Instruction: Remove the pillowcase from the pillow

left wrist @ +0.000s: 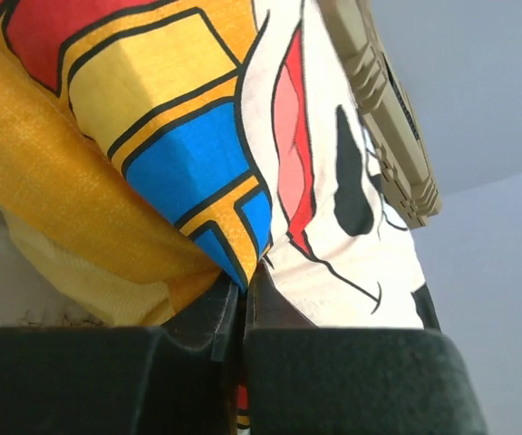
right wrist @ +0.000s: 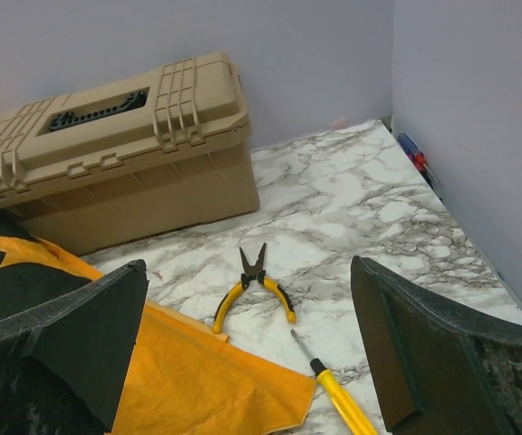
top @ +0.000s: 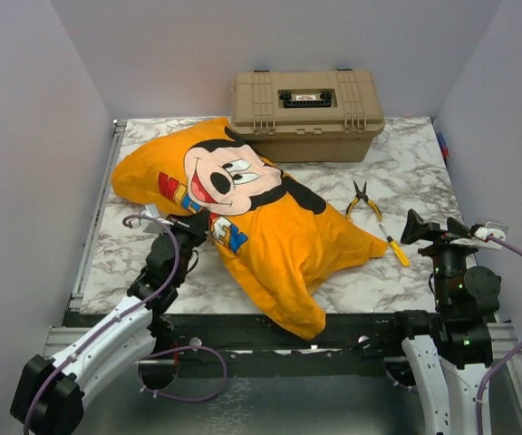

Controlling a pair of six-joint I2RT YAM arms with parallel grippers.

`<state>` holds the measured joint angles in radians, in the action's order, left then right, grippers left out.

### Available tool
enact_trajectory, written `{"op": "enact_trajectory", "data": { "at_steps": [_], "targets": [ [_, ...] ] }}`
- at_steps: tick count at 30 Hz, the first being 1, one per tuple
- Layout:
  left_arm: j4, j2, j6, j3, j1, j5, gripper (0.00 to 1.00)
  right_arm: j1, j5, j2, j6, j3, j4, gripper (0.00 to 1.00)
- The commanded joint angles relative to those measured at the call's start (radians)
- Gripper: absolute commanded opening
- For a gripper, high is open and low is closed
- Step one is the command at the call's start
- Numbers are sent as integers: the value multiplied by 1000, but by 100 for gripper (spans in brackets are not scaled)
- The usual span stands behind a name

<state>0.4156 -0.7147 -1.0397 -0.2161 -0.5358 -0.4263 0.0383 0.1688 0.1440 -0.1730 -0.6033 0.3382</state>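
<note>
Top external view: orange-yellow thin fabric pillowcase with Mickey Mouse face print lies diagonally on the white-grey marble-pattern table, plump end at 10 o'clock, flat slack end running to 5–6 o'clock with a tail hanging over the near edge. Plump white pillow is inside, bulging the 10 o'clock half; none of it shows for sure.

Left gripper sits at the case's 8 o'clock side, on the coloured lettering. Left wrist view shows its fingers pressed together on a fold of printed fabric, no gap visible. Whether they have cloth only or stuffing too, cannot tell. Right gripper hovers at 4 o'clock, spread wide, holding nothing, well apart from the case.

Step, as I read it: getting a hold on the cover to start stripping it. The slack end is probably the opening, not confirmed. To do it well:
- pinch should catch the case layer only, so test with a small lift
- pull toward the closed end, slow, so the pillow slides out of the slack end
- bring the right gripper to the slack end to hold the pillow back
- mind the loose tail over the edge

Around: tan plastic toolbox at 12 o'clock touches the case's far side. Yellow-handled pliers lie at 3 o'clock. Yellow-handled screwdriver lies at 4 o'clock, just beside the fabric corner; a sweep there could drag it.
</note>
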Motion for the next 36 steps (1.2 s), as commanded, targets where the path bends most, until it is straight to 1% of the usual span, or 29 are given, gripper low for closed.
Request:
{"op": "enact_trajectory", "data": {
  "at_steps": [1,5,7,9,12,15,18,20,23,27,30,34,36],
  "targets": [
    [-140,112,148,-153,2,-102,0,5,-15,-4,9,8,-8,100],
    [-360,166,270,-326,1,-186,0,7,-14,-6,10,8,-9,100],
    [-497,160,339,-436,2,-232,0,6,-15,-6,10,10,-10,100],
    [-600,141,411,-549,2,-288,0,6,-15,-6,10,10,-10,100],
    [-727,94,525,-734,2,-363,0,7,-14,-9,9,9,-10,100],
    [-820,25,634,-898,2,-400,0,7,-15,-9,10,10,-11,100],
    [-917,-77,711,-1055,1,-391,0,7,-16,-11,10,11,-14,100],
    [-961,-158,746,-1135,2,-361,0,7,-16,-13,10,11,-14,100],
    [-983,-283,772,-1178,2,-285,0,7,-15,-18,10,11,-14,100],
    [-975,-453,739,-1175,2,-168,4,8,-13,-25,9,11,-9,100],
    [-956,-579,718,-1161,2,-107,4,8,-13,-32,10,10,-7,100],
    [-915,-722,701,-1165,3,-82,4,8,-13,-36,8,10,-7,100],
    [-874,-776,699,-1186,5,-45,4,9,-11,-38,8,10,-7,100]
  ]
}}
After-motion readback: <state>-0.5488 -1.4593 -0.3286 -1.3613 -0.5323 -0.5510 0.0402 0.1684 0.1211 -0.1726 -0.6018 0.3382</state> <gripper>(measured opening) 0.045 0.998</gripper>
